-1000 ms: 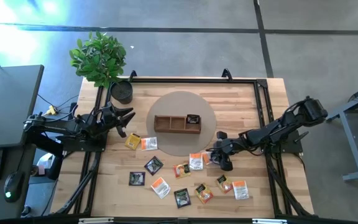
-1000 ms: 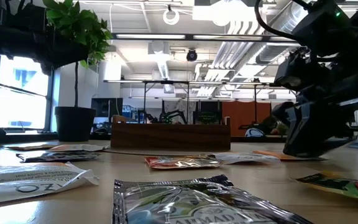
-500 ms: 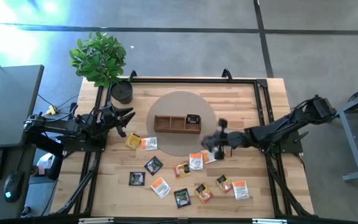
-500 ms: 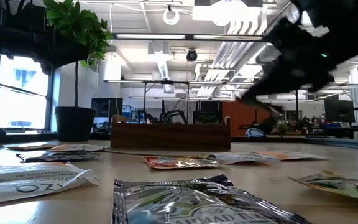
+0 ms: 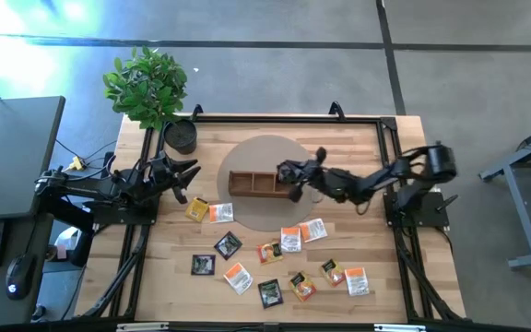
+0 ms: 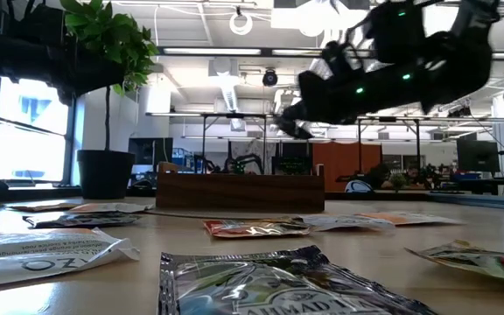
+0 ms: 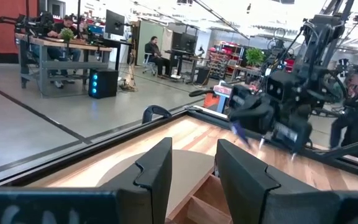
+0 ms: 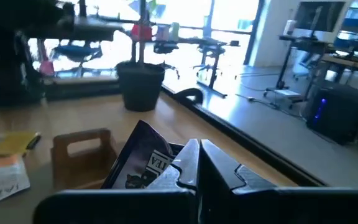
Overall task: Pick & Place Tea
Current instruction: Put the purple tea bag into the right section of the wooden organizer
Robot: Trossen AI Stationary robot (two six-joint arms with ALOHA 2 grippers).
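One black tea packet (image 8: 143, 160) pinched in my right gripper (image 8: 194, 163), tilted, above the wooden tray's (image 5: 264, 183) right end. Other packets (image 5: 290, 239) lie flat, scattered toward the table's front edge: black, yellow, white-and-orange.

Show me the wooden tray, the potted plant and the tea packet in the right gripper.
wooden tray (image 5: 252, 183): high view, middle compartment.
potted plant (image 5: 146, 85): high view, leaves.
tea packet (image 8: 143, 160): right wrist view, dark face.

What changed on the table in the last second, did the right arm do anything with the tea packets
The right tool lifted off the loose packets and swung across to the wooden tray, where it now hangs at the tray's right end, shut on a black packet. The left tool stayed parked at the table's left side, and the loose tea packets, plant pot and tray have not moved.
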